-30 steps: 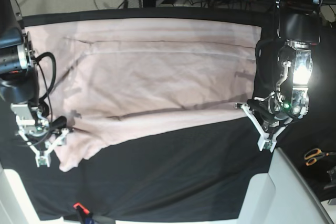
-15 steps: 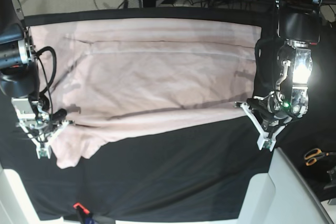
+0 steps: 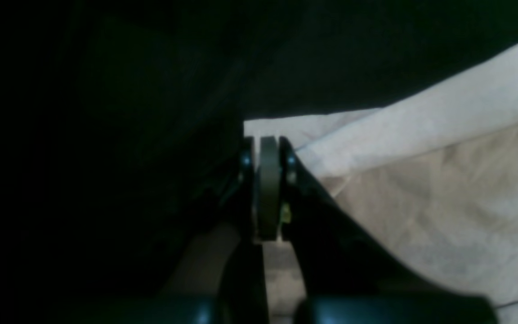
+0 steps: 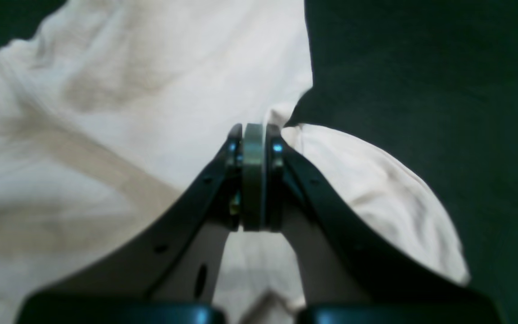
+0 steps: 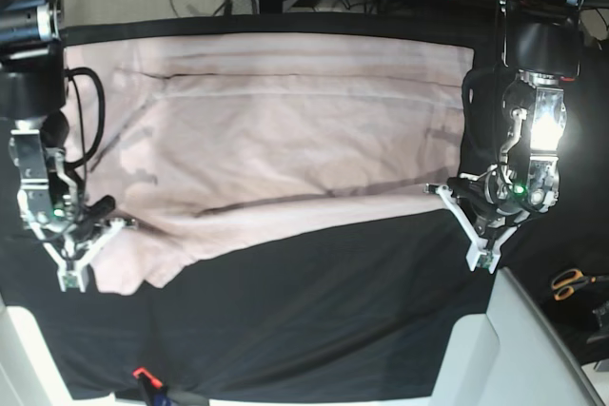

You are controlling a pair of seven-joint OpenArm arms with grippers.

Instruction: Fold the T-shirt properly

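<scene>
T-shirt long axis side to side, left hand and right hand pinching its corners.

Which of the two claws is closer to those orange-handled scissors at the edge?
The left gripper. It sits at the T-shirt corner on the same side as the scissors; the right gripper is across the table, clamped on the shirt's other end.

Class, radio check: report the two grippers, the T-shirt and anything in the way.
Left gripper shut on T-shirt edge. Right gripper shut on opposite corner. Shirt spread unevenly on black cloth. Nothing blocking; scissors lie off to the side.
</scene>
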